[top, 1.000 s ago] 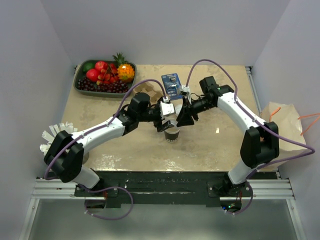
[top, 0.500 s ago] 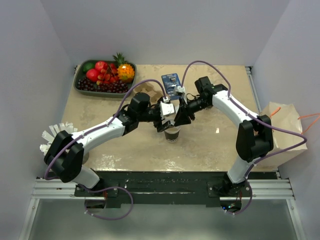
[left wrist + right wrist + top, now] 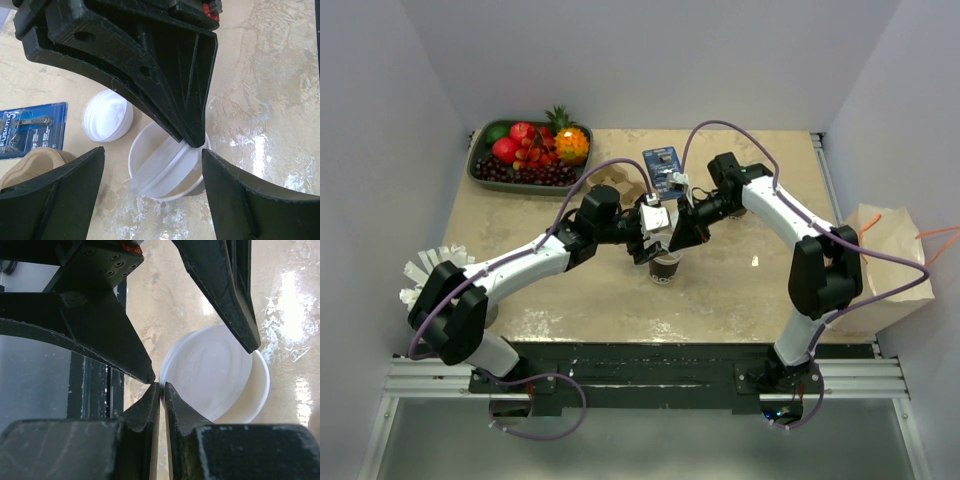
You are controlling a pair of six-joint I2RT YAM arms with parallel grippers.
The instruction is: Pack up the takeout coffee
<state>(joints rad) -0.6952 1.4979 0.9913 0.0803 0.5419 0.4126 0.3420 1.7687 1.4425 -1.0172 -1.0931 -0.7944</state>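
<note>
The takeout coffee cup (image 3: 665, 268), dark brown with a cream-white rim, stands upright mid-table. My right gripper (image 3: 678, 240) is shut on the edge of a round white lid (image 3: 210, 370) and holds it tilted on the cup's rim (image 3: 257, 390). In the right wrist view its fingers (image 3: 150, 407) pinch the lid's left edge. My left gripper (image 3: 648, 243) is open, and its jaws stand on either side of the cup (image 3: 150, 187) without touching it. The lid (image 3: 170, 167) sits slanted inside the rim, one side dipping in.
A second white lid (image 3: 107, 116) lies on the table beside the cup. A blue razor pack (image 3: 662, 168) and brown pulp carrier (image 3: 610, 185) are behind it. A fruit tray (image 3: 478, 172) is back left, a paper bag (image 3: 885, 265) is off the right edge.
My right gripper has closed on the edge of the lid at the cup's rim. My left gripper has stayed open around the cup.
</note>
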